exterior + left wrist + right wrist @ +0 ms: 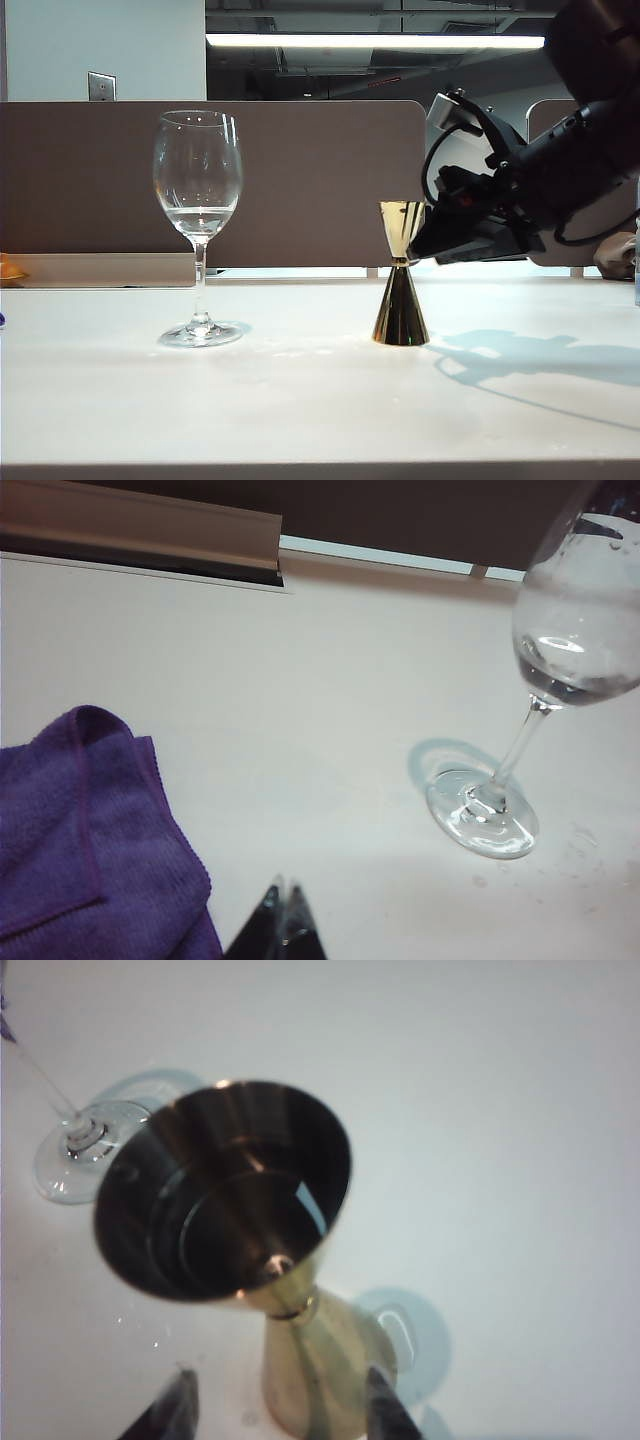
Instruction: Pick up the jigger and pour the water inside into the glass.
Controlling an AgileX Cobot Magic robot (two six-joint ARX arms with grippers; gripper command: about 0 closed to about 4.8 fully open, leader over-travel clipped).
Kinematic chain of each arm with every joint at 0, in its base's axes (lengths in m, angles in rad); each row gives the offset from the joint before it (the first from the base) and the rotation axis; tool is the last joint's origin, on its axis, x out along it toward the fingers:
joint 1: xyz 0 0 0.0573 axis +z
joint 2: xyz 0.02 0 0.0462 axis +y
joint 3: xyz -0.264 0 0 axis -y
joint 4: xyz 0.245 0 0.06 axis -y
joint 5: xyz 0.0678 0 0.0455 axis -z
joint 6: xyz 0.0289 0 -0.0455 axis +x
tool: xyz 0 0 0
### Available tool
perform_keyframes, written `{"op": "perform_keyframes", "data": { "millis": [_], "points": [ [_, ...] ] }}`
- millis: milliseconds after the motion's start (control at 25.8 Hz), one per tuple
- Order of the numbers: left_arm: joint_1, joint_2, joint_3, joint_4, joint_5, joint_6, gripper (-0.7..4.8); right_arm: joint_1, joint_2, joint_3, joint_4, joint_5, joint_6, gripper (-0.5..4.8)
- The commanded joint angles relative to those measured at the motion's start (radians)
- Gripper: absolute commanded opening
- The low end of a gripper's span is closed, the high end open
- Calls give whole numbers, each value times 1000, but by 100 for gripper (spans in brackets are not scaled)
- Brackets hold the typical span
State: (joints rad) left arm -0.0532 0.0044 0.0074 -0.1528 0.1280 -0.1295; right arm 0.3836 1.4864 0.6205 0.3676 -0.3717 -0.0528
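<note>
The jigger (401,275) stood upright on the white table (300,400), well to the right of the glass (198,228) in the exterior view and apart from it. The glass, also upright, held a shallow pool of clear water (199,215) in the bottom of its bowl.

The right gripper (280,1405) was beside the jigger's upper cone on the side away from the glass. In the right wrist view its two dark fingers (165,1410) stood spread, one on each flank of the jigger's lower cone with a gap visible at least on one side, so the jaws were parted and, as far as the pictures show, held nothing. The upper cup looked dark and reflective inside (whether any liquid lay in it I could not tell).

The jigger was polished metal: rigid, probably light, and likely slippery under the pads. Its cones taper, so a squeeze on a slope would tend to slide; the narrow waist between the cones looked the surest hold, with the flare above and below to stop slipping. It seemed easy to topple with a sideways nudge. The glass, thin-stemmed, looked fragile and best left untouched.

The left gripper (283,925) was well off to the left of the glass, near a purple cloth (90,840), its tips close together and empty.
</note>
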Motion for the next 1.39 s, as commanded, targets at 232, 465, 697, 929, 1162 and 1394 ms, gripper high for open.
{"op": "perform_keyframes", "data": {
  "millis": [232,465,697,929,1162,1394],
  "points": [
    [2,1,0,11,0,2,-5,0,73,3,128,-13,1,217],
    [2,1,0,11,0,2,-5,0,101,4,175,-13,4,217],
    [2,1,0,11,0,2,-5,3,153,32,214,-37,33,217],
    [2,1,0,12,0,2,-5,26,195,71,220,-37,35,216],
    [2,2,0,12,0,2,-5,26,206,71,214,-22,34,196],
    [2,1,0,11,0,2,-5,26,210,71,214,-3,34,100]
  ]
}}
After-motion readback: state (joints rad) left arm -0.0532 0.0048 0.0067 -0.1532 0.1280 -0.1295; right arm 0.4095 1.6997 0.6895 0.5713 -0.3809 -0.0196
